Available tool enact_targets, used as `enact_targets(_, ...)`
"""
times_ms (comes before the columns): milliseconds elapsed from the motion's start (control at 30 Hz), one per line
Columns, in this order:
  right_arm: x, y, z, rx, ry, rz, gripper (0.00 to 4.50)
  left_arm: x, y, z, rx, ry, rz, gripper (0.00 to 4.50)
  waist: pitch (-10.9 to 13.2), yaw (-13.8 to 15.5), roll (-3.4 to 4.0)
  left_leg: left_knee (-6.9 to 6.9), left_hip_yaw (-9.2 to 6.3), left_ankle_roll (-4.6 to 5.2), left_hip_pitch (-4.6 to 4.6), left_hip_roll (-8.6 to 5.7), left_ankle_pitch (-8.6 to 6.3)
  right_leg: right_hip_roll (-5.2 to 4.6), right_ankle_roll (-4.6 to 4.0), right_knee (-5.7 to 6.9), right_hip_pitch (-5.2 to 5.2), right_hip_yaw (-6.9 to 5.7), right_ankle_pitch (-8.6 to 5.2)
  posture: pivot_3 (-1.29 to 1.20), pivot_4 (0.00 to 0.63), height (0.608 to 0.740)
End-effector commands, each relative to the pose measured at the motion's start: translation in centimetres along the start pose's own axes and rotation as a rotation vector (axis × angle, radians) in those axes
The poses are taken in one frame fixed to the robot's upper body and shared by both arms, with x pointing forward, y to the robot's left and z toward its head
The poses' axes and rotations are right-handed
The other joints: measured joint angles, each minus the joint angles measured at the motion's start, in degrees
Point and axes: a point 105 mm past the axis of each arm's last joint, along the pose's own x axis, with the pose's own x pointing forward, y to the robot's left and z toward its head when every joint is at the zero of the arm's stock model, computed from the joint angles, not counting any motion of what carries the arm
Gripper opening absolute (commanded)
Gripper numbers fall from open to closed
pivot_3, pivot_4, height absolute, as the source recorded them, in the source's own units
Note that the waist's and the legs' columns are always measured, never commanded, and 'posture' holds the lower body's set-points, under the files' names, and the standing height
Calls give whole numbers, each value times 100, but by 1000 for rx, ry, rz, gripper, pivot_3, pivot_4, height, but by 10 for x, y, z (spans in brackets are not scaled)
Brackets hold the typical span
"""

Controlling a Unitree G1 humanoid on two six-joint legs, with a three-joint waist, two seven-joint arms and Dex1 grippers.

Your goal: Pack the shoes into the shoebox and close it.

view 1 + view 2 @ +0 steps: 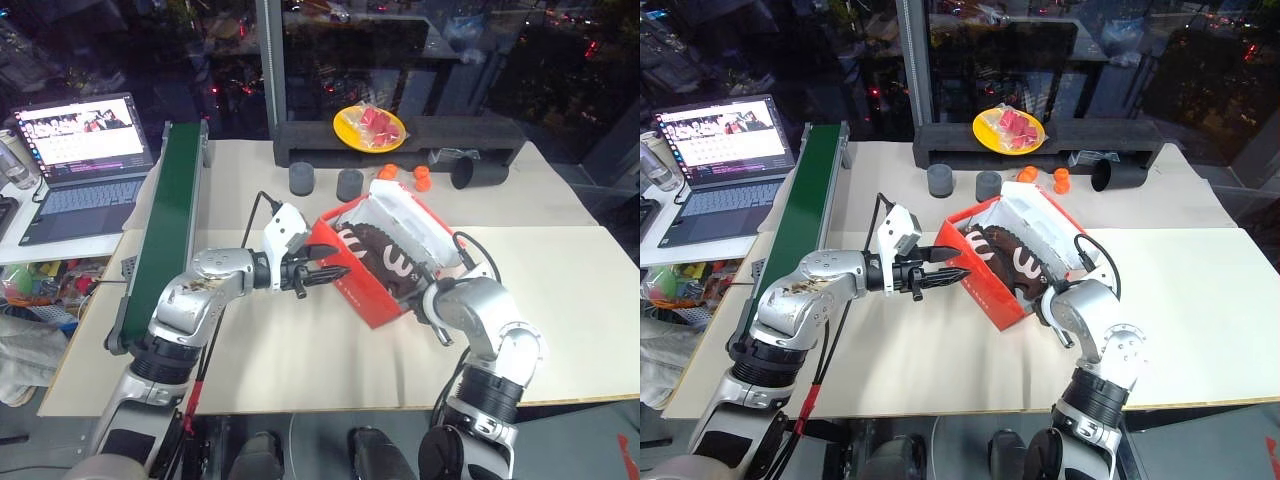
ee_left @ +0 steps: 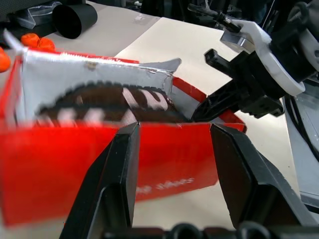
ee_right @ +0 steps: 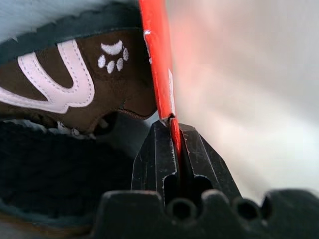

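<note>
Two brown shoes (image 1: pixel 385 258) lay inside the shoebox (image 1: pixel 362 285), which sat tilted near the middle of the table (image 1: pixel 560 300), its open top facing up and its white lid flap standing at the far side. The right gripper (image 3: pixel 172 130) was clamped on the thin red wall of the box at its near right corner, fingers pressed together over the edge, with a shoe's cream stripe and paw print just inside that wall. The left gripper (image 1: pixel 322 274) hung level at the box's left side, its fingers (image 2: pixel 122 169) parted and close to the red outer wall; whether they touched it could not be told. Behind the box stood two grey cylinders (image 1: pixel 325 181), some orange pieces (image 1: pixel 405 176) and a black cup (image 1: pixel 476 173) lying on its side, all near its far edge. A green conveyor (image 1: pixel 170 215) ran along the table's left edge beside a laptop (image 1: pixel 82 160). Open tabletop lay to the right of the box and in front of it.
</note>
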Motion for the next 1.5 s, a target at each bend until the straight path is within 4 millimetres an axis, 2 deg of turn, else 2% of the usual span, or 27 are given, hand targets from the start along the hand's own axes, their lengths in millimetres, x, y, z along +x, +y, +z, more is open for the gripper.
enact_targets(33,-4,42,-51,90,176,126,12,-3,-2,12,39,-23,-10,2361,0,-2,0,0,0,0,0,1,0,0,0,0,0,0,0,0,150,740)
enact_targets(167,3,40,-50,161,110,38,12,-4,-3,11,35,-17,-12,2361,0,1,0,0,0,0,1,2,0,1,-1,0,0,0,0,0,150,740)
enact_targets(300,15,62,-52,292,82,56,12,-3,-4,11,31,-15,-19,2361,-2,24,-2,1,0,0,7,1,0,0,-1,-1,8,0,0,0,150,740)
enact_targets(567,40,91,-35,498,30,110,12,-7,-6,11,36,8,-37,2361,-5,27,-8,10,11,28,17,-1,19,-4,-8,-11,22,9,26,0,150,740)
enact_targets(700,45,97,-36,538,22,84,12,-9,-7,11,38,23,-48,2361,-5,26,-8,7,11,28,16,-1,18,-3,-7,-10,17,9,26,0,150,740)
enact_targets(833,42,101,-38,533,5,58,12,-10,-8,10,37,32,-55,2361,-5,32,-8,-5,10,29,13,-1,17,-4,-6,-10,12,7,23,0,150,740)
enact_targets(1200,10,113,-11,492,-120,120,12,-6,-10,11,36,40,-72,2361,5,47,5,-8,7,29,0,-3,16,-6,-7,-10,1,5,23,0,150,740)
enact_targets(1300,-5,102,-8,471,-142,83,12,-5,-10,12,35,38,-78,2361,27,41,34,-8,7,29,-17,-4,17,-6,-7,-7,-16,5,23,0,150,740)
enact_targets(1400,-18,88,-15,447,-146,38,12,-3,-12,14,37,37,-99,2361,34,41,42,-9,6,29,-23,-4,17,-5,-7,-4,-23,6,23,0,150,740)
enact_targets(1500,-23,71,-20,451,-140,-11,12,-1,-13,16,43,38,-118,2361,35,26,42,-15,6,30,-27,-3,17,-3,-8,-1,-33,6,22,0,150,740)
